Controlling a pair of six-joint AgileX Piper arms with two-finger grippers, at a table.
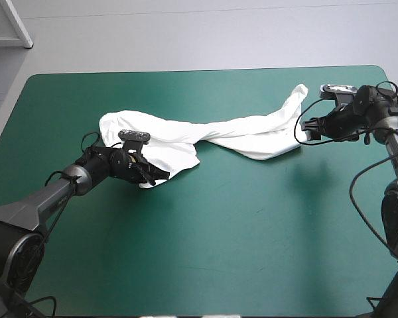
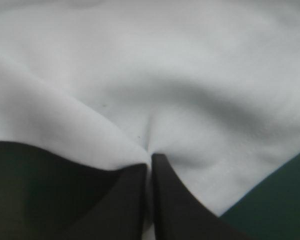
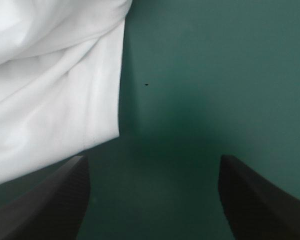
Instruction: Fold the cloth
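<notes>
The left tool (image 1: 148, 173) pinched one end of the twisted T-shirt (image 1: 242, 131). The right tool (image 1: 304, 128) gaped open just beside its other end.

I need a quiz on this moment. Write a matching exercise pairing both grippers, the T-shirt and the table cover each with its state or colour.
Things:
1. left gripper
2. right gripper
3. T-shirt
4. table cover

States:
A. open, holding nothing
B. teal-green
C. shut on white fabric
D. white, a twisted band lying across the table

Pairs: 1-C; 2-A; 3-D; 4-B
</notes>
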